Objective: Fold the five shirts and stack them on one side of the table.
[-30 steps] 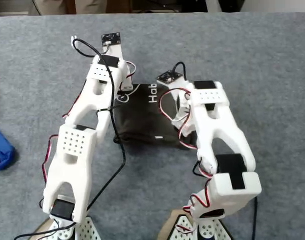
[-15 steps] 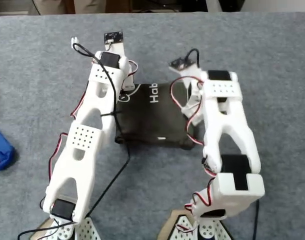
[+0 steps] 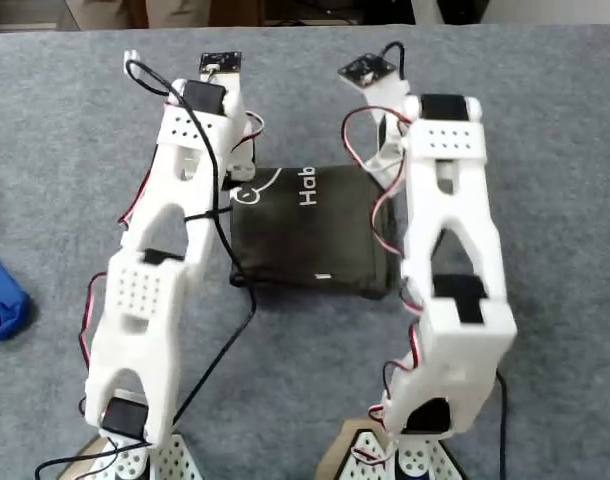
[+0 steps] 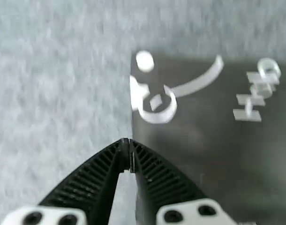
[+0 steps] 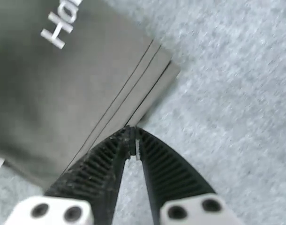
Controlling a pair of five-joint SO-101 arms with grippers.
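- Folded dark shirt [image 3: 310, 235] lies centre frame, between both arms.
- Left gripper [image 4: 126, 154] pinched closed, tips at the shirt's edge.
- Right gripper [image 5: 132, 138] closed too, by its corner.

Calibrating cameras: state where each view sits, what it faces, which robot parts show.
High view: fixed overhead, looking down at the folded dark grey shirt on the grey carpeted table; left arm and right arm show.
Left wrist view: on the left arm, facing the shirt's edge past the shut left gripper.
Right wrist view: on the right arm, facing a shirt corner past the shut right gripper.
All share shirt and table.
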